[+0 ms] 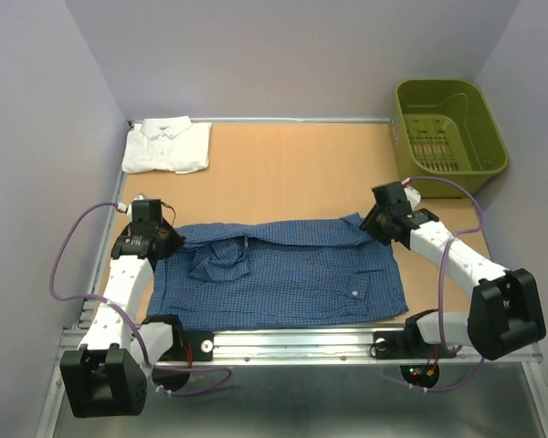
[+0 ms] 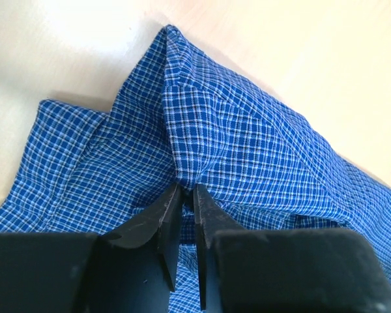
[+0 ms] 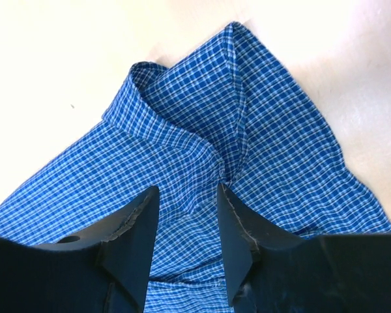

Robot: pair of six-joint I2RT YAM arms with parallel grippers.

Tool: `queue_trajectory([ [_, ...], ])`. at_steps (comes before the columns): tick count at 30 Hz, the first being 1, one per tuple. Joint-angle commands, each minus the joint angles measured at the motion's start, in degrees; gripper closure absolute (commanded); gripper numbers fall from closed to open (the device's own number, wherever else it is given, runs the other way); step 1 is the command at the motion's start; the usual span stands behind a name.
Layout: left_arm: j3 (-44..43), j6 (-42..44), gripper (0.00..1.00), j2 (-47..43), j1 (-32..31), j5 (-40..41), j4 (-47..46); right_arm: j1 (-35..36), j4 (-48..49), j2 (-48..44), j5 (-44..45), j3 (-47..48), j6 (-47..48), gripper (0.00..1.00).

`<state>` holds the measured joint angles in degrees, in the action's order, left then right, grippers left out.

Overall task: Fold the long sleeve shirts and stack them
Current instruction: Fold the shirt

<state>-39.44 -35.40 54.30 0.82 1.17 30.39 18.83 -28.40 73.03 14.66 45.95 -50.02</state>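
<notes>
Right fingers (image 3: 133, 228) parted over blue shirt (image 3: 247, 117); white shirt (image 1: 167, 146) overhead only.

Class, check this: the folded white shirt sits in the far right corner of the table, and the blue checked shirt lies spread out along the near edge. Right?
No. The top external view shows the folded white shirt in the far left corner of the table; the blue checked shirt does lie spread out along the near edge.
</notes>
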Motion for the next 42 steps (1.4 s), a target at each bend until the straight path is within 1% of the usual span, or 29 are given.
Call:
queue_trajectory([
  [1, -2.13, 0.59, 0.75, -1.04, 0.24, 3.14, 0.72, -0.02, 1.33, 2.36, 3.36, 4.14, 3.43, 0.53],
  [5, -1.08, 0.77, 0.75, -0.25, 0.32, 2.35, -0.68, -0.02, 1.42, 7.81, 2.92, 9.23, 12.81, 0.53],
  [7, -0.73, 0.86, 0.75, -0.08, 0.32, 2.26, -1.03, -0.02, 1.77, 9.05, 3.36, 10.12, 15.46, 0.53],
  [8, -0.55, 0.77, 0.75, 0.19, 0.24, 2.26, -1.21, -0.11, 2.29, 9.92, 3.01, 10.38, 16.87, 0.51],
  [10, -0.20, 0.86, 0.75, 0.36, 0.32, 2.43, -1.91, -0.20, 3.70, 10.98, 1.61, 11.17, 20.22, 0.51],
  [14, 0.42, 0.86, 0.75, 1.07, 0.32, 1.82, -2.62, -0.81, 5.28, 14.15, -1.38, 12.67, 21.72, 0.51],
  [18, 0.59, 0.86, 0.75, 1.59, 0.24, 1.73, -3.32, -0.99, 7.56, 17.05, -3.75, 13.37, 20.23, 0.51],
  [25, 1.30, 0.94, 0.76, 2.38, 0.32, 1.99, -4.55, -2.39, 9.68, 20.48, -5.34, 14.34, 19.87, 0.52],
  [27, 1.30, 0.94, 0.77, 2.65, 0.32, 2.26, -4.73, -2.74, 10.21, 20.74, -5.60, 14.25, 19.79, 0.54],
  [31, 1.47, 1.03, 0.78, 3.52, 0.32, 2.78, -5.43, -3.10, 10.74, 20.13, -4.72, 13.99, 20.22, 0.67],
  [32, 1.56, 1.03, 0.78, 3.70, 0.32, 2.96, -5.52, -3.18, 10.91, 20.04, -4.64, 13.99, 20.40, 0.74],
  [34, 1.65, 1.12, 0.78, 4.14, 0.32, 3.14, -5.78, -3.36, 11.09, 20.13, -5.42, 14.08, 21.01, 0.82],
  [35, 1.73, 1.12, 0.79, 4.23, 0.32, 3.22, -5.96, -3.27, 11.09, 20.22, -5.77, 14.08, 21.19, 0.88],
  [40, 1.74, 1.21, 0.79, 4.67, 0.32, 3.40, -6.14, -3.27, 11.79, 19.87, -6.66, 13.46, 21.81, 0.99],
  [42, 1.65, 1.12, 0.80, 4.76, 0.32, 3.66, -6.05, -3.62, 11.79, 19.34, -5.26, 13.28, 21.98, 0.99],
])
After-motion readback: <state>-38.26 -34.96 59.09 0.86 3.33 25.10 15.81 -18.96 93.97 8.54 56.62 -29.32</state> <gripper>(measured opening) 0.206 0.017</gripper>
